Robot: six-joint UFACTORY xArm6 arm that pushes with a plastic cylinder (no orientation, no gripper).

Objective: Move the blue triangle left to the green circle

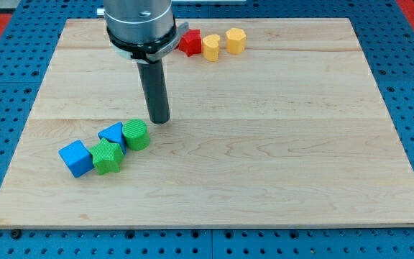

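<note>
Standing over the pale wooden board (279, 165), the arm carries no pincer at all, only a straight dark rod, so nothing is open, closed or held; my tip (160, 121) rests on the wood just above and slightly to the view's right of the little cluster at lower left. That cluster holds the task's thing, the small blue triangle block (111, 134), which already sits pressed against the view's left side of the green circle block (136, 134), apparently touching it. Just below the triangle lies a green star-shaped block (107, 157), and a blue cube (76, 158) sits against the star on the view's left. Far off at the view's top, well apart from all this, a red block (190, 42) of unclear shape and two yellow blocks (211, 47) (236, 40) make a short row, partly beside the arm's grey housing. To my eye the job looks essentially done, with the triangle lying left of the circle. If anything remains, it calls for only a gentle nudge or a clean retreat, since a careless sweep downward would knock the circle away.
</note>
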